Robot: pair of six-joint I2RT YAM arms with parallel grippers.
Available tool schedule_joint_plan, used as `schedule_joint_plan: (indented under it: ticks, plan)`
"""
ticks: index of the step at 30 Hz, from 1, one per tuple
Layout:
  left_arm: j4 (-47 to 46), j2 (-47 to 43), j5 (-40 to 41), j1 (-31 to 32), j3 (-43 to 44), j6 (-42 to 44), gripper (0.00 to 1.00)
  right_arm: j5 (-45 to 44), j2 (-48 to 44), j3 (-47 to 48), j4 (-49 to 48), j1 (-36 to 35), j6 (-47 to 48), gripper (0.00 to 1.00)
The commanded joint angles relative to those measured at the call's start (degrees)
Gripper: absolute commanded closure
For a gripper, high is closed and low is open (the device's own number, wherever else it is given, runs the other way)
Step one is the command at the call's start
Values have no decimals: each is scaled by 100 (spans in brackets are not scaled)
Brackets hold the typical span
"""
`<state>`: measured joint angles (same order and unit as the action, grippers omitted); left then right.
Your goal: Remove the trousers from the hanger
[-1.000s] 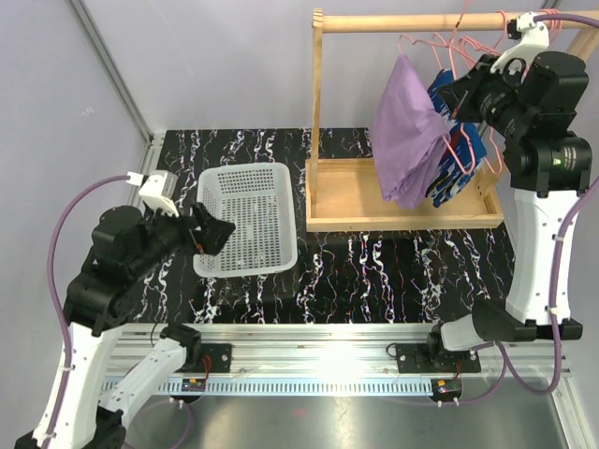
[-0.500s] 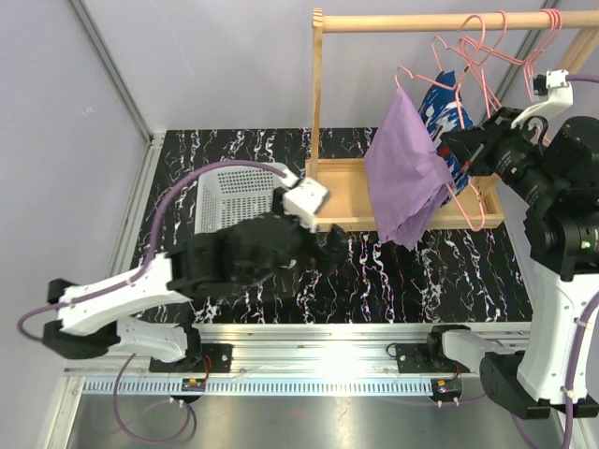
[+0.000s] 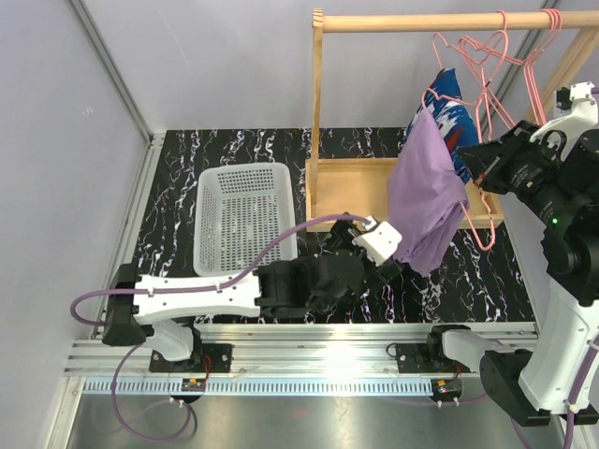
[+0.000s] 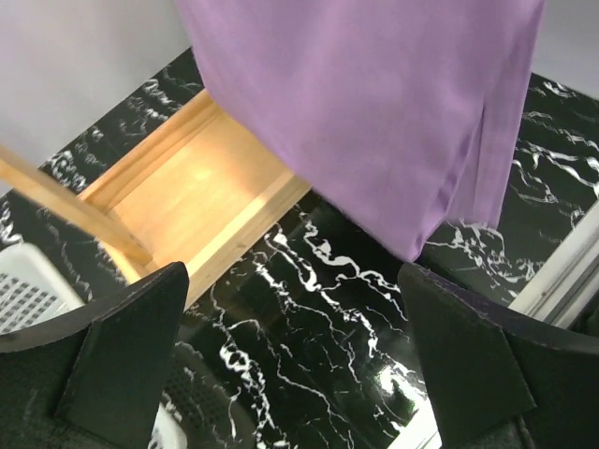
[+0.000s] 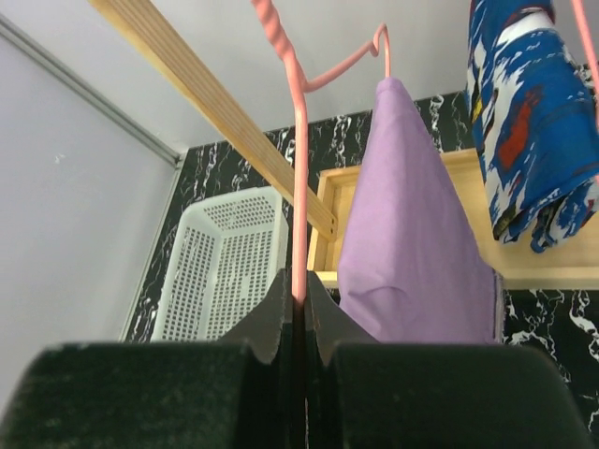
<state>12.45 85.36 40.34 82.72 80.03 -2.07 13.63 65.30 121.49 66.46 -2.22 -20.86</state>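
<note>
The lilac trousers hang from a pink hanger in front of the wooden rack. My right gripper is shut on that hanger's wire, as the right wrist view shows, with the lilac trousers just beyond it. The blue patterned trousers hang behind on another hanger, and also show in the right wrist view. My left gripper is open and empty, well above the table just below the lilac trousers' hem. Its jaws are spread wide.
A white perforated basket stands at the left on the black marbled table. The wooden rack has a tray base, a post and a top rail. Empty pink hangers hang on the rail.
My left arm swung from the basket rightwards across the table to under the lilac trousers. My right gripper pulled the hanger with the lilac trousers forward and to the right.
</note>
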Motion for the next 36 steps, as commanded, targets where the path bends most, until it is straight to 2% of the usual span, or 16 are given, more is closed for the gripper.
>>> schedule_joint_plan:
  ticks: [1, 4, 14, 24, 31, 36]
  plan:
    - [-1928, -55, -436, 139, -591, 794, 1, -246, -70, 507, -441, -15, -102, 100]
    - [-2491, 32, -763, 166, -866, 979, 1, -282, -35, 648, -397, -7, -111, 100]
    - [-3493, 1070, -703, 166, -603, 1121, 1, -343, -26, 920, -423, -15, -304, 100]
    - [-4522, 1650, 246, 148, -409, 1752, 3, -97, -140, 912, -476, -7, -480, 100]
    - [-4514, 1694, 168, -89, -383, 1797, 10, 35, -245, 788, -502, -7, -419, 100]
    - [-4304, 1440, -384, -89, -576, 1745, 5, -27, -210, 622, -537, -7, -278, 100]
